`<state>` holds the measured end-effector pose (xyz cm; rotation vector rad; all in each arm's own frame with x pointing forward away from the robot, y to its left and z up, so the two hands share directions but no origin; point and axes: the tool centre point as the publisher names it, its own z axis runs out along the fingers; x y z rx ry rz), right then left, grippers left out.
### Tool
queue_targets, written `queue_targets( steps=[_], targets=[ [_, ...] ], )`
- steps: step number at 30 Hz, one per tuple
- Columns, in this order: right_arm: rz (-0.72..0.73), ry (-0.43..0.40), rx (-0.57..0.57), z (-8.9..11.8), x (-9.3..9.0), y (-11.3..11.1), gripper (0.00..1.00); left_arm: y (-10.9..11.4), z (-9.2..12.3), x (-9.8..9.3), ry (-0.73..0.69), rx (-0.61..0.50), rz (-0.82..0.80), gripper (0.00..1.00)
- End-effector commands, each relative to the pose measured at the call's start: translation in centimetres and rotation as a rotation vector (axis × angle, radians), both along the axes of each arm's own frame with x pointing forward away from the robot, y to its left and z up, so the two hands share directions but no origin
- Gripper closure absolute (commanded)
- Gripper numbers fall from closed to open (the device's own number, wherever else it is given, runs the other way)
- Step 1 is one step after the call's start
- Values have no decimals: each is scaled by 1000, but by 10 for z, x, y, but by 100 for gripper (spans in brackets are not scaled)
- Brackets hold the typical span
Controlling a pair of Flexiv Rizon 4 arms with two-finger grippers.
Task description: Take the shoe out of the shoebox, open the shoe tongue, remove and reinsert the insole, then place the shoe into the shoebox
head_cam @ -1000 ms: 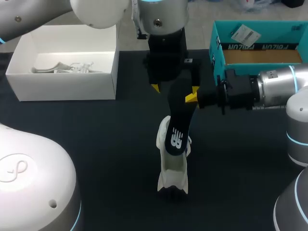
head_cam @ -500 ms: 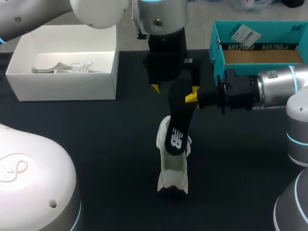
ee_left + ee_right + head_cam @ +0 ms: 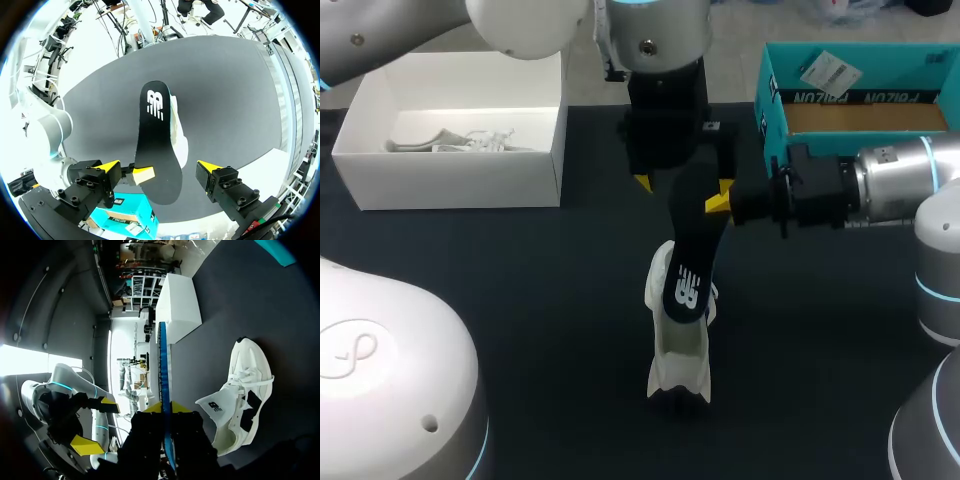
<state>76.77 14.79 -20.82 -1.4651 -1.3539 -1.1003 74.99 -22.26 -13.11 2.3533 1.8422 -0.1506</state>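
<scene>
Pinching the long black foam insole (image 3: pixel 692 250) edge-on over the white lace-up sneaker (image 3: pixel 680 350), the right gripper (image 3: pixel 165 409) readies reinsertion, likely toe-first; the left gripper (image 3: pixel 157 167) stands spread either side

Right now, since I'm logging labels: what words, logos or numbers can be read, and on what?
Black foam insole: white logo mark only, no words.
Teal cardboard shoebox: dark lettering on its wall, upside down, too blurred to quote.
White paper tag in that box: too small to read.
White sneaker: small dark tongue mark, unreadable.
</scene>
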Motion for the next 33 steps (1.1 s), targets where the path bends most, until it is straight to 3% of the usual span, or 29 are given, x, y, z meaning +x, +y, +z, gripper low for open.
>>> queue_targets(
  steps=[1,14,17,25,33],
  targets=[
    [-3,0,-2,0,-1,1,100,1,0,0,-2,-1,0,0],
    [-3,0,-2,0,-1,1,100,1,0,0,-2,-1,0,0],
    [-27,11,31,3,0,-3,100,6,1,2,-37,-165,56,0],
    [-54,22,54,18,5,-10,100,20,-5,3,-137,-408,134,0],
    [-66,20,37,22,7,-17,100,39,-7,10,-55,-708,200,0]
  ],
)
